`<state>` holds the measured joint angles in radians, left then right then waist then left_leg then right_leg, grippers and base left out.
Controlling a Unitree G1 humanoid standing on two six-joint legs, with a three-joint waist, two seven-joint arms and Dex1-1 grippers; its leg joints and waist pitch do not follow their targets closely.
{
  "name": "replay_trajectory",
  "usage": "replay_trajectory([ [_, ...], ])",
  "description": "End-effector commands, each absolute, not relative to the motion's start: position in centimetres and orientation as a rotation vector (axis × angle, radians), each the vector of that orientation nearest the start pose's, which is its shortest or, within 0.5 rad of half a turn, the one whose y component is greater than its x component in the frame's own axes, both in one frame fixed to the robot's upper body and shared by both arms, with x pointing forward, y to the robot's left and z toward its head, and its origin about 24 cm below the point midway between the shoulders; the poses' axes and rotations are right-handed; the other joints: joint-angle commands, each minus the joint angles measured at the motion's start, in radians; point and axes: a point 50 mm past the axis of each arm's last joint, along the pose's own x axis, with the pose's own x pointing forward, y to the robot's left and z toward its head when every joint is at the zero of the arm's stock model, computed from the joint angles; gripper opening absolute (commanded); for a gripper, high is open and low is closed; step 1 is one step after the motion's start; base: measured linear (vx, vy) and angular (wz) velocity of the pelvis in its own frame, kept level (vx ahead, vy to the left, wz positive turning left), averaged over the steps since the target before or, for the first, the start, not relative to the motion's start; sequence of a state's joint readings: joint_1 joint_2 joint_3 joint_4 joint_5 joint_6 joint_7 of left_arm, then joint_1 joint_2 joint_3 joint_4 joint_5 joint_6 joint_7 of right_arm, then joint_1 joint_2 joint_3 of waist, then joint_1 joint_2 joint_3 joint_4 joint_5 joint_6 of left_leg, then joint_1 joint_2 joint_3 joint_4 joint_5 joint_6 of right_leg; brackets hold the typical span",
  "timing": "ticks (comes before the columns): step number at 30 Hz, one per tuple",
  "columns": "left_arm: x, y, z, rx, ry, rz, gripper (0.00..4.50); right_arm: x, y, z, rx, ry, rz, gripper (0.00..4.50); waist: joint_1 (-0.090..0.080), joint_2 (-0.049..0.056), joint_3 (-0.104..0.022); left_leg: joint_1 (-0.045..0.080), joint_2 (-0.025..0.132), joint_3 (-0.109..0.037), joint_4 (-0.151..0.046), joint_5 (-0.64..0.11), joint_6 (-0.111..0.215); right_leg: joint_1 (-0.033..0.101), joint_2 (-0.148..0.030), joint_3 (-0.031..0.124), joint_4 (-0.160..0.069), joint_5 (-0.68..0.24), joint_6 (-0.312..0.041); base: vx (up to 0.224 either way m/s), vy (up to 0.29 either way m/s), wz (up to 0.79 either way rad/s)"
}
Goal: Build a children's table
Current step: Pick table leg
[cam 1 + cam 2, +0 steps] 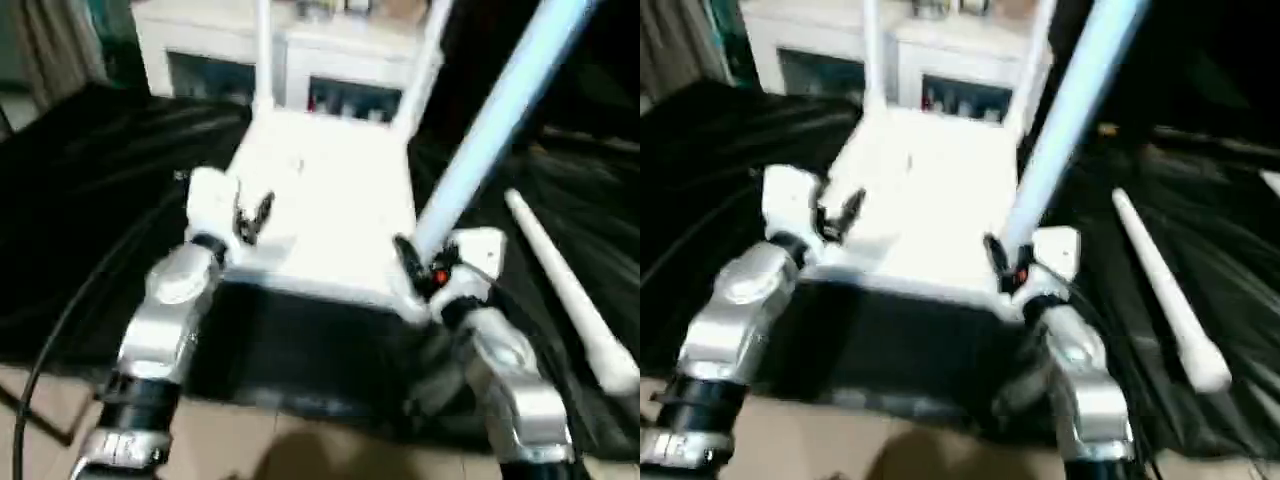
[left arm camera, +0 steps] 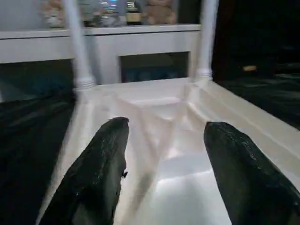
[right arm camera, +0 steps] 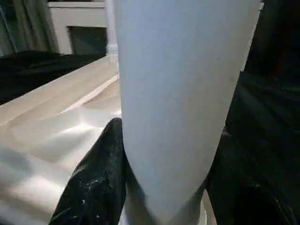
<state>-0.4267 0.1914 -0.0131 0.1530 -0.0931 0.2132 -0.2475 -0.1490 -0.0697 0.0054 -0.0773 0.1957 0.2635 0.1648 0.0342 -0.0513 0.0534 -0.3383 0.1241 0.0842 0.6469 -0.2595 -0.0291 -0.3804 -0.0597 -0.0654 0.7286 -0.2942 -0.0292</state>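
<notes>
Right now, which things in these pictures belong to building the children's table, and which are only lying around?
Belong to the job:
- table top, upside down on the black cloth
- two far legs standing in their sockets
- near-right leg, gripped by the right gripper
- loose leg lying on the cloth
- left gripper, open over the top

Only lying around:
- white cabinet
- black cloth

White table top [image 1: 325,200], black cloth [image 1: 90,200]
</notes>
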Motion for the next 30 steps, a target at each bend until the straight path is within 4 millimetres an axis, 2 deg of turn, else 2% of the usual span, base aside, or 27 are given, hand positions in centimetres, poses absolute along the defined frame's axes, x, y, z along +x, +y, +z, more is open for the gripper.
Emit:
replay_trajectory([
  [1, 32.6, 12.8, 10.8, 0.109, -0.044, -0.399, 2.96, 27.9, -15.2, 7.8, 0.107, 0.015, 0.203, 1.86, -0.028, 0.004, -0.055, 0.087, 0.102, -0.053, -0.129, -0.11, 0.376, -0.035, -0.049, 0.036, -0.089, 0.084, 0.016, 0.141, -0.017, 0.01],
  [2, 32.0, 12.2, 10.4, 0.068, -0.039, -0.479, 2.96, 27.7, -15.1, 7.9, 0.105, 0.011, 0.212, 1.86, -0.018, -0.022, -0.056, 0.054, 0.064, -0.011, -0.112, -0.15, 0.324, 0.008, -0.077, 0.066, -0.144, 0.084, -0.002, 0.124, -0.059, 0.01],
  [3, 31.8, 12.0, 10.3, 0.044, -0.039, -0.515, 2.96, 27.6, -15.1, 8.0, 0.105, 0.01, 0.215, 1.86, 0.029, -0.062, -0.079, -0.053, -0.031, 0.039, 0.014, -0.109, 0.252, 0.15, -0.155, 0.174, -0.202, 0.007, -0.065, 0.124, -0.079, 0.08],
  [4, 31.0, 11.5, 9.9, 0.03, -0.022, -0.613, 2.96, 27.5, -15.1, 8.1, 0.106, 0.011, 0.232, 1.86, 0.048, -0.053, -0.079, -0.089, 0.005, 0.011, 0.048, 0.025, 0.155, 0.171, -0.203, 0.189, -0.192, 0.145, -0.151, 0.124, -0.079, 0.08],
  [5, 30.5, 11.3, 9.6, 0.022, -0.009, -0.678, 2.96, 27.4, -15.1, 8.1, 0.108, 0.011, 0.243, 1.86, 0.049, -0.052, -0.078, -0.099, 0.007, 0.005, 0.035, 0.096, 0.11, 0.168, -0.181, 0.167, -0.167, 0.304, -0.165, 0.135, -0.059, 0.01],
  [6, 29.9, 11.0, 9.2, 0.022, 0.011, -0.753, 2.96, 27.3, -15.0, 8.2, 0.104, 0.012, 0.267, 1.86, 0.039, -0.04, -0.084, -0.107, 0.03, 0.0, -0.027, 0.27, 0.044, 0.157, -0.129, 0.11, -0.105, 0.67, -0.179, 0.056, -0.051, -0.1],
  [7, 29.3, 10.9, 8.9, 0.011, 0.029, -0.828, 3.13, 27.2, -15.0, 8.2, 0.099, 0.016, 0.298, 1.86, 0.029, -0.005, -0.084, -0.064, 0.038, 0.009, -0.08, 0.429, 0.043, 0.106, -0.061, 0.056, -0.081, 0.851, -0.14, 0.056, -0.051, -0.1],
  [8, 28.8, 10.8, 8.7, -0.002, 0.043, -0.895, 3.23, 27.0, -15.0, 8.2, 0.091, 0.02, 0.328, 1.86, 0.02, 0.004, -0.086, -0.055, 0.051, 0.001, -0.069, 0.481, 0.073, 0.093, -0.039, 0.051, -0.067, 0.868, -0.122, 0.0, 0.0, 0.0],
  [9, 28.1, 10.8, 8.1, 0.043, 0.088, -0.994, 3.3, 26.7, -15.1, 8.3, 0.082, 0.035, 0.392, 1.86, 0.012, 0.006, -0.097, -0.014, 0.079, -0.014, -0.046, 0.609, 0.094, 0.063, -0.035, 0.05, -0.068, 0.785, -0.117, 0.061, -0.021, -0.02],
  [10, 27.7, 10.8, 7.7, 0.077, 0.121, -1.055, 3.3, 26.5, -15.2, 8.3, 0.077, 0.046, 0.435, 1.86, 0.008, -0.003, -0.089, -0.011, 0.084, -0.014, -0.055, 0.589, 0.11, 0.059, -0.047, 0.059, -0.087, 0.66, -0.116, 0.061, -0.021, -0.02],
  [11, 27.7, 10.8, 7.7, 0.077, 0.121, -1.055, 3.3, 26.5, -15.2, 8.3, 0.077, 0.046, 0.435, 1.86, 0.013, -0.001, -0.081, -0.015, 0.079, -0.005, -0.06, 0.519, 0.107, 0.058, -0.055, 0.063, -0.099, 0.604, -0.123, 0.072, -0.001, 0.01],
  [12, 27.6, 10.8, 7.4, 0.132, 0.144, -1.095, 3.43, 26.2, -15.4, 8.3, 0.061, 0.057, 0.481, 1.86, 0.02, -0.006, -0.067, -0.025, 0.083, 0.008, -0.08, 0.313, 0.087, 0.064, -0.073, 0.07, -0.121, 0.457, -0.149, 0.0, 0.0, 0.0],
  [13, 27.7, 10.8, 7.1, 0.193, 0.157, -1.127, 3.43, 25.9, -15.7, 8.3, 0.048, 0.072, 0.519, 1.86, 0.026, -0.006, -0.061, -0.025, 0.088, 0.011, -0.089, 0.201, 0.075, 0.067, -0.08, 0.072, -0.131, 0.365, -0.163, 0.0, 0.0, 0.0],
  [14, 27.8, 10.8, 7.0, 0.221, 0.166, -1.143, 3.43, 25.8, -15.9, 8.2, 0.039, 0.08, 0.533, 1.86, 0.035, -0.004, -0.053, -0.011, 0.099, 0.02, -0.103, 0.024, 0.043, 0.062, -0.083, 0.075, -0.147, 0.201, -0.186, 0.0, 0.0, 0.0],
  [15, 28.2, 10.6, 6.7, 0.29, 0.197, -1.197, 3.43, 25.5, -16.6, 8.2, 0.018, 0.105, 0.575, 1.86, 0.034, -0.006, -0.047, -0.006, 0.105, 0.03, -0.115, -0.086, 0.022, 0.062, -0.084, 0.074, -0.16, 0.072, -0.192, -0.065, 0.012, 0.1],
  [16, 28.2, 10.6, 6.7, 0.295, 0.202, -1.205, 3.43, 25.5, -16.7, 8.2, 0.016, 0.108, 0.579, 1.86, 0.038, -0.004, -0.041, 0.007, 0.111, 0.04, -0.125, -0.194, -0.01, 0.052, -0.084, 0.074, -0.171, -0.078, -0.179, -0.065, 0.012, 0.1],
  [17, 28.6, 10.4, 6.6, 0.326, 0.227, -1.241, 3.43, 25.3, -17.1, 8.2, 0.002, 0.124, 0.603, 1.86, 0.033, -0.011, -0.033, 0.0, 0.109, 0.044, -0.132, -0.232, -0.024, 0.053, -0.085, 0.074, -0.179, -0.156, -0.165, -0.081, 0.018, 0.05],
  [18, 29.1, 10.2, 6.5, 0.35, 0.247, -1.277, 3.43, 25.2, -17.5, 8.3, -0.013, 0.137, 0.625, 1.86, 0.034, -0.011, -0.025, 0.009, 0.11, 0.047, -0.136, -0.314, -0.057, 0.04, -0.09, 0.076, -0.196, -0.319, -0.132, -0.087, 0.023, 0.0],
  [19, 29.5, 10.0, 6.6, 0.365, 0.256, -1.294, 3.43, 25.2, -17.7, 8.3, -0.02, 0.144, 0.638, 1.86, 0.035, -0.012, -0.028, 0.012, 0.11, 0.045, -0.135, -0.338, -0.075, 0.04, -0.1, 0.079, -0.204, -0.403, -0.105, -0.087, 0.023, 0.0],
  [21, 30.2, 9.7, 6.9, 0.395, 0.255, -1.309, 3.17, 25.1, -17.9, 8.5, -0.03, 0.149, 0.651, 1.86, 0.035, -0.014, -0.035, -0.004, 0.112, 0.043, -0.139, -0.275, -0.073, 0.048, -0.103, 0.081, -0.201, -0.357, -0.089, -0.034, 0.013, -0.02],
  [22, 30.9, 9.2, 7.1, 0.41, 0.269, -1.324, 3.09, 25.1, -18.2, 8.5, -0.043, 0.154, 0.66, 1.86, 0.035, -0.008, -0.039, -0.003, 0.112, 0.046, -0.138, -0.238, -0.069, 0.046, -0.099, 0.08, -0.196, -0.28, -0.096, 0.0, 0.0, 0.0],
  [24, 31.3, 8.9, 7.3, 0.428, 0.275, -1.343, 3.09, 25.1, -18.4, 8.6, -0.055, 0.155, 0.665, 1.86, 0.038, -0.013, -0.043, -0.002, 0.114, 0.05, -0.135, -0.212, -0.061, 0.046, -0.1, 0.079, -0.19, -0.22, -0.115, 0.0, 0.0, 0.0],
  [25, 31.3, 8.9, 7.3, 0.432, 0.278, -1.349, 3.09, 25.1, -18.4, 8.6, -0.055, 0.155, 0.665, 1.86, 0.038, -0.014, -0.044, -0.008, 0.115, 0.05, -0.135, -0.19, -0.053, 0.048, -0.103, 0.077, -0.187, -0.193, -0.129, 0.0, 0.0, 0.0],
  [26, 31.5, 8.7, 7.2, 0.457, 0.301, -1.392, 2.94, 25.0, -18.6, 8.7, -0.062, 0.155, 0.664, 1.86, 0.04, 0.006, -0.043, -0.008, 0.114, 0.049, -0.135, -0.188, -0.055, 0.047, -0.104, 0.078, -0.185, -0.182, -0.136, 0.0, 0.0, 0.0],
  [27, 31.6, 8.6, 7.2, 0.471, 0.316, -1.415, 2.8, 25.0, -18.7, 8.8, -0.069, 0.152, 0.661, 1.86, 0.036, -0.002, -0.048, -0.01, 0.114, 0.051, -0.132, -0.17, -0.052, 0.05, -0.102, 0.078, -0.185, -0.137, -0.143, 0.0, 0.0, 0.0],
  [28, 31.7, 8.6, 7.0, 0.49, 0.334, -1.429, 2.68, 24.9, -18.7, 8.8, -0.07, 0.152, 0.659, 1.86, 0.039, 0.004, -0.052, -0.012, 0.113, 0.052, -0.129, -0.128, -0.041, 0.054, -0.102, 0.077, -0.176, -0.071, -0.154, 0.0, 0.0, 0.0],
  [30, 31.8, 8.6, 6.9, 0.502, 0.344, -1.438, 2.52, 24.9, -18.8, 8.8, -0.071, 0.153, 0.66, 1.86, 0.037, -0.002, -0.056, -0.015, 0.11, 0.057, -0.121, -0.065, -0.012, 0.057, -0.099, 0.077, -0.168, 0.034, -0.177, 0.0, 0.0, 0.0],
])
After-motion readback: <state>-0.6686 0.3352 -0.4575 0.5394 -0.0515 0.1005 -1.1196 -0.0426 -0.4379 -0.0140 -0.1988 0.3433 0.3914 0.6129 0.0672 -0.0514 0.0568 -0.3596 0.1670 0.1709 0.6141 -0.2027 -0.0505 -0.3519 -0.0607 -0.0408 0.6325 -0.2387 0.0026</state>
